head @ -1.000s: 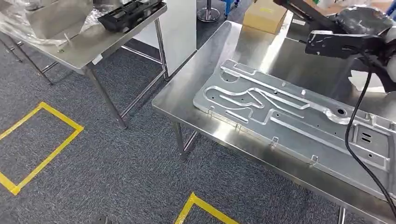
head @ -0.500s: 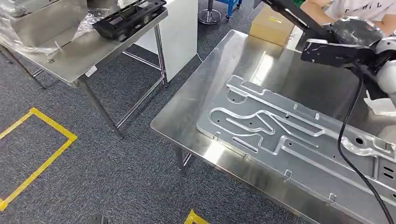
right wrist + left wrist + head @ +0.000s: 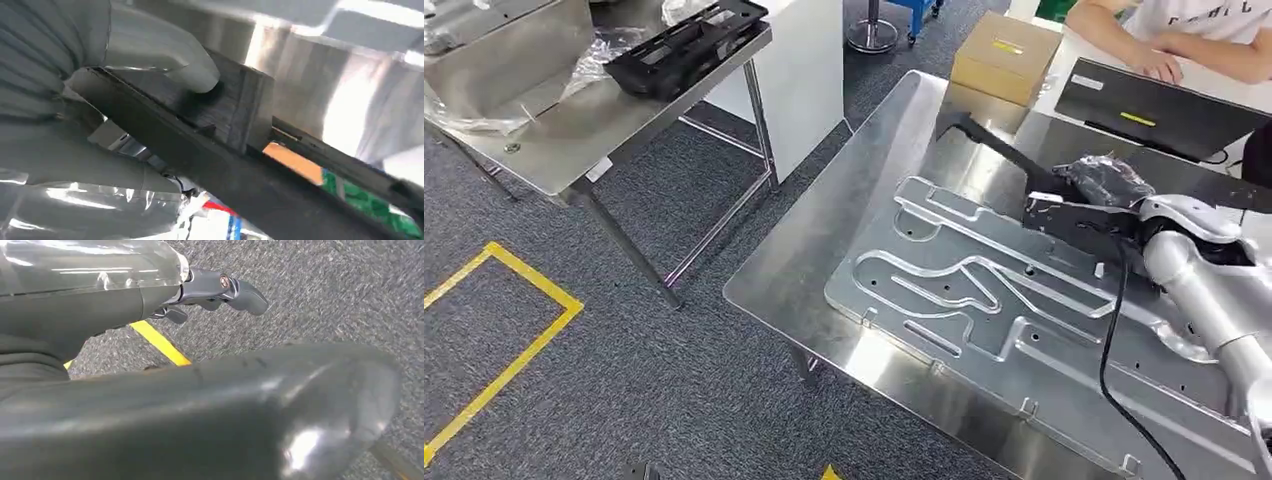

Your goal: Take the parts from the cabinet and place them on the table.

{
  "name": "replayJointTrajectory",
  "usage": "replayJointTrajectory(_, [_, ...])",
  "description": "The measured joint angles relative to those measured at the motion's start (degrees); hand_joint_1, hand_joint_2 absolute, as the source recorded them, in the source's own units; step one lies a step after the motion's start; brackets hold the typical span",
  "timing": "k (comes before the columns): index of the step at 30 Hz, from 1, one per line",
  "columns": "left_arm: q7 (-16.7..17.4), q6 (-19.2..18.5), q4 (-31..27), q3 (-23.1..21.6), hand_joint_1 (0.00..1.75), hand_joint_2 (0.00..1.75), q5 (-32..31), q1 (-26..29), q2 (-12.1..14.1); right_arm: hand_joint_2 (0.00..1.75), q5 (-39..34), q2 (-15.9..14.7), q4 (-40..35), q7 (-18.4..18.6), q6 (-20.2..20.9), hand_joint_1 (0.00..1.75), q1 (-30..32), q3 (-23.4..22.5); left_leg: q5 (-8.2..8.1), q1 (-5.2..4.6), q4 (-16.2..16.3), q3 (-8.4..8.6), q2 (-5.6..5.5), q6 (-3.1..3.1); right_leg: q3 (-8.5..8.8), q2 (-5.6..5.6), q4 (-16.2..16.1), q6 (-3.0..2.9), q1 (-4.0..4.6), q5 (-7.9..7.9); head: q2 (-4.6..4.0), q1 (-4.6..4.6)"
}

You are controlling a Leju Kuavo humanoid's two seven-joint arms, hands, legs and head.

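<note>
the right hand [image 3: 100, 100] grasps a long black part [image 3: 1004, 160], with the thumb pressed on the part's flat block. in the head view the part extends from the hand toward the far left, above the steel bench [image 3: 824, 230] and the far edge of a large stamped metal plate [image 3: 984, 300] lying on it. the left hand [image 3: 215, 290] hangs over grey carpet [image 3: 325, 290], fingers loosely apart, holding nothing. a cardboard box [image 3: 1004, 55] sits beyond the bench.
</note>
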Motion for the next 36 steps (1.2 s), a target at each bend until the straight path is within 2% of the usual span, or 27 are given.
replayJointTrajectory(5, [-0.1,-0.7,0.0,0.0,0.0,0.0,-0.3,-0.1,0.0,1.75,2.3,2.1,0.7,-0.2,-4.2,1.75,6.4,-0.2,-0.1,0.12,-0.1,0.18,0.02,-0.22,0.14,-0.01,0.0,-0.16,0.31,-0.12,0.0,0.0])
replayJointTrajectory(10, [0.2,-0.7,0.0,0.0,0.0,0.0,-1.2,-0.1,-0.1,1.75,4.3,2.5,0.2,0.2,-5.5,1.75,11.3,-3.3,-0.08,0.12,-0.1,0.23,0.03,-0.26,0.22,0.0,0.0,-0.18,0.28,-0.1,0.0,0.0])
replayJointTrajectory(25, [1.0,-0.9,0.0,0.0,0.0,0.0,-1.9,-0.5,-0.3,1.75,10.0,2.0,-5.7,1.3,-3.7,1.75,17.0,-9.4,-0.26,0.12,-0.1,0.93,0.11,-0.38,0.96,0.0,0.0,-0.23,0.31,-0.26,0.0,0.0])
replayJointTrajectory(29, [1.0,-0.8,0.0,0.0,0.0,0.0,-1.8,-0.6,-0.6,1.75,12.2,2.8,-7.1,4.9,-3.7,1.75,17.6,-9.7,-0.27,0.13,-0.1,0.97,0.12,-0.39,0.98,0.03,0.0,-0.23,0.33,-0.26,0.0,0.0])
replayJointTrajectory(32, [1.2,-0.6,0.0,0.2,0.0,0.0,-1.7,-0.6,-0.8,1.75,14.0,3.3,-9.3,8.6,-2.2,1.75,18.2,-10.9,-0.27,0.13,-0.1,0.97,0.13,-0.39,0.98,0.03,0.0,-0.23,0.33,-0.26,0.0,0.0])
replayJointTrajectory(36, [1.4,-0.6,0.0,0.6,0.0,0.0,-1.0,-0.6,-1.0,1.75,15.0,3.7,-11.5,10.6,-1.3,1.75,19.1,-12.3,-0.27,0.12,-0.1,0.98,0.13,-0.4,1.0,0.04,0.0,-0.23,0.32,-0.26,0.0,0.0])
